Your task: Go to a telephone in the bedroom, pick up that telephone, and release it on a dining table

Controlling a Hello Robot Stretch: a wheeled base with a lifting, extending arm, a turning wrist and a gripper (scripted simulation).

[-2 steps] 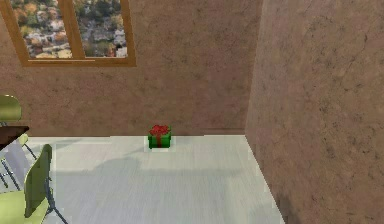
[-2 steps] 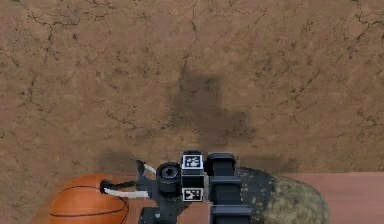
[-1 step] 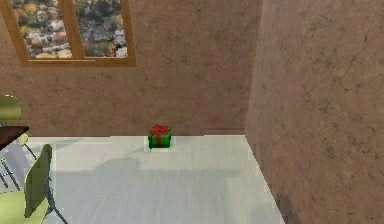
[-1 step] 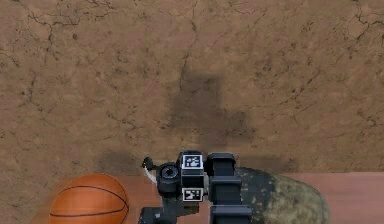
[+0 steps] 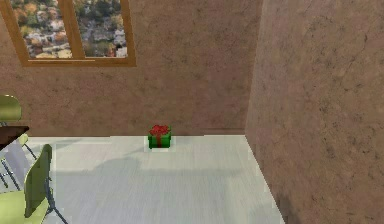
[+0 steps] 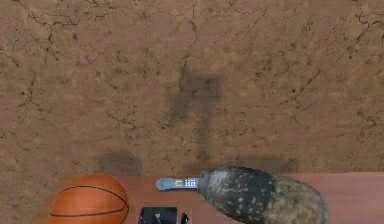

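A slim grey thing with small buttons [image 6: 177, 183], shaped like a handset, lies on a reddish-brown tabletop [image 6: 350, 186] against a brown wall in the arm side view. One end of it touches a large mottled grey-green rounded object [image 6: 262, 195] lying on the same top. A small dark device [image 6: 160, 215] sits at the bottom edge, just in front of the grey thing.
An orange basketball [image 6: 90, 200] rests on the tabletop at the arm side view's left. In the forward view a green box with a red top [image 5: 159, 137] stands on pale floor by the far wall. Yellow-green chairs [image 5: 38, 180] and a dark table edge [image 5: 10, 133] are at left, a wall [image 5: 320, 110] at right, a window [image 5: 78, 30] above.
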